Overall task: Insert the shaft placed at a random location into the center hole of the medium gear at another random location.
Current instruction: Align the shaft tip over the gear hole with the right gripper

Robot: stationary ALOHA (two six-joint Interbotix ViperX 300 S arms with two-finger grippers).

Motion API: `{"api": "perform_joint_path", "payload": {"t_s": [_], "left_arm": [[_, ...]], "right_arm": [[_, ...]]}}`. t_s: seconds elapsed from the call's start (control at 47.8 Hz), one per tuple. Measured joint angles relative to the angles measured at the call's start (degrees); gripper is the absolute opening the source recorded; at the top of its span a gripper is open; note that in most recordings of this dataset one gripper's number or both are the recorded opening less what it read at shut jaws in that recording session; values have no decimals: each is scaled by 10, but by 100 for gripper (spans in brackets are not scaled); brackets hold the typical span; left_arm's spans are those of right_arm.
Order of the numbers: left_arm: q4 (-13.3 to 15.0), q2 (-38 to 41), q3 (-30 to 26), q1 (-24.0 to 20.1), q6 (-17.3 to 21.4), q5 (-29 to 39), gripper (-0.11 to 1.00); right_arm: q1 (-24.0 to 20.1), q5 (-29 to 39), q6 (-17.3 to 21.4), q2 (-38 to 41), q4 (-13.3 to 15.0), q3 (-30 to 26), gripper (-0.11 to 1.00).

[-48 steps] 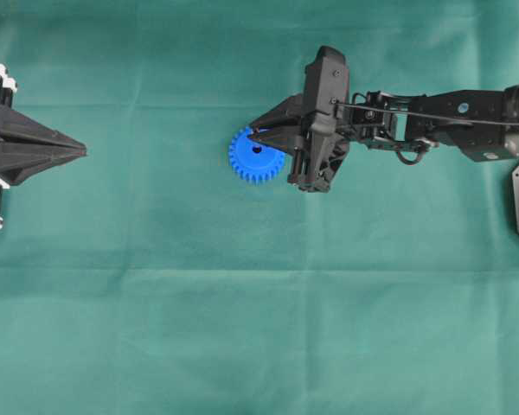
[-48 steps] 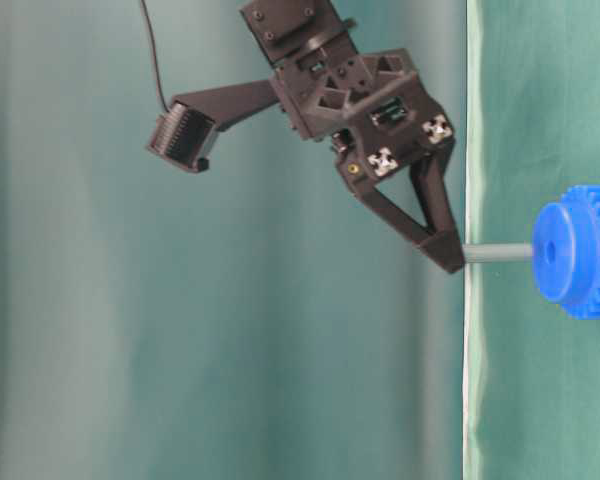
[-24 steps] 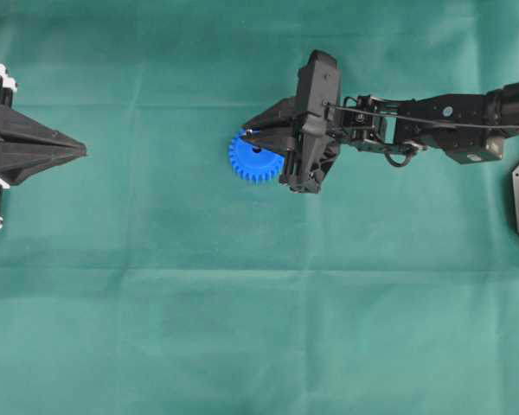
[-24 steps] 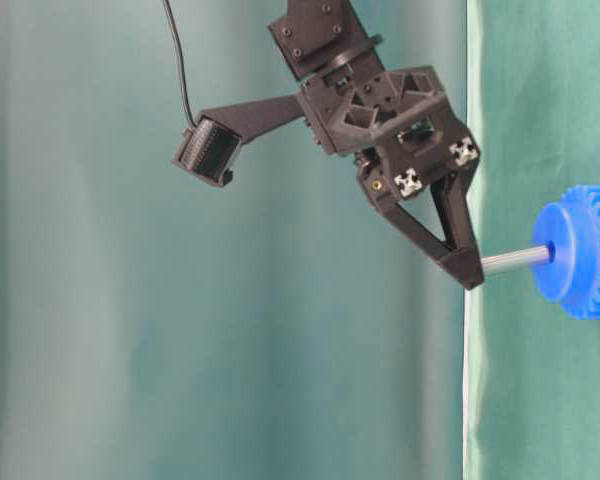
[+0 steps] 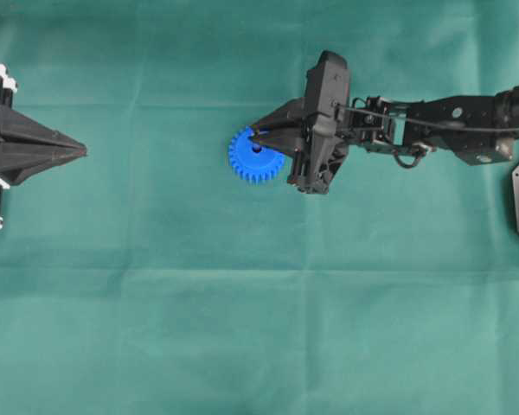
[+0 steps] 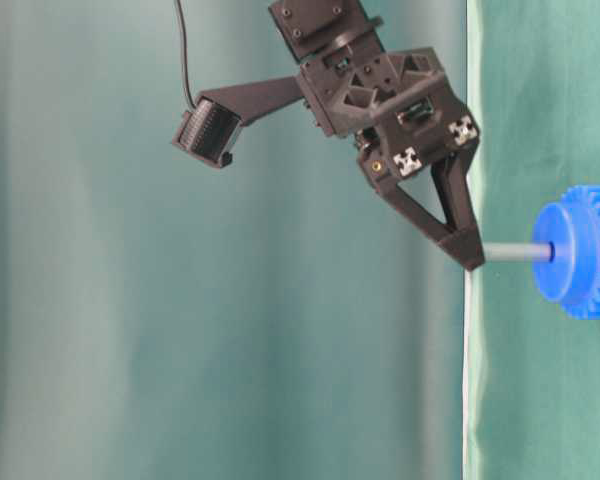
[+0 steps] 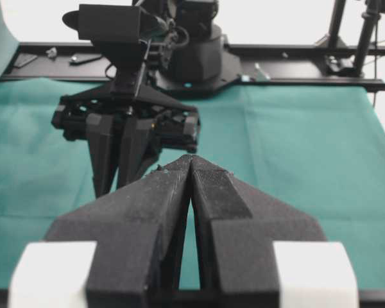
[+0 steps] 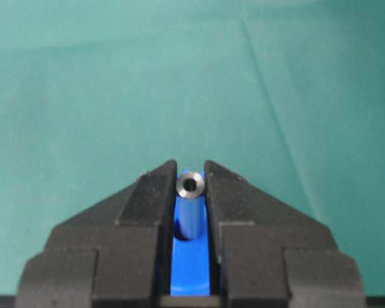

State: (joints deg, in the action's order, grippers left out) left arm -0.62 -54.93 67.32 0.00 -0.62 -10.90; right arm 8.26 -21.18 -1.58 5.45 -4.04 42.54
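Right end effector [image 6: 470, 255] is seen clamped on the top end of the shaft [image 6: 517, 252], fingers pressed to either side of it in the right wrist view. The shaft's lower end meets the center hole [image 6: 551, 252] of the medium gear [image 5: 256, 155], which lies flat on the green-covered table [image 5: 242, 303] near mid-workspace. How deep the tip sits in the hub cannot be told. Left end effector [image 5: 78, 151] is parked high above the left edge of the table, fingers together, holding nothing.

Step in hand, as judged: seating the shaft. In the table-level view the shaft appears in line with the hole's axis; that alignment should be kept. A straight push along the axis is advised, with no sideways load, since the gear is unrestrained and could slide or tip. Grip should be released only once the shaft stands unaided, and the fingers withdrawn straight off.
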Motion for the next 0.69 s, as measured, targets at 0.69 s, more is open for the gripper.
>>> {"api": "perform_joint_path", "payload": {"t_s": [0.69], "left_arm": [[0, -1, 0, 0, 0, 0, 0]], "right_arm": [[-4, -11, 0, -15, 1, 4, 13]]}}
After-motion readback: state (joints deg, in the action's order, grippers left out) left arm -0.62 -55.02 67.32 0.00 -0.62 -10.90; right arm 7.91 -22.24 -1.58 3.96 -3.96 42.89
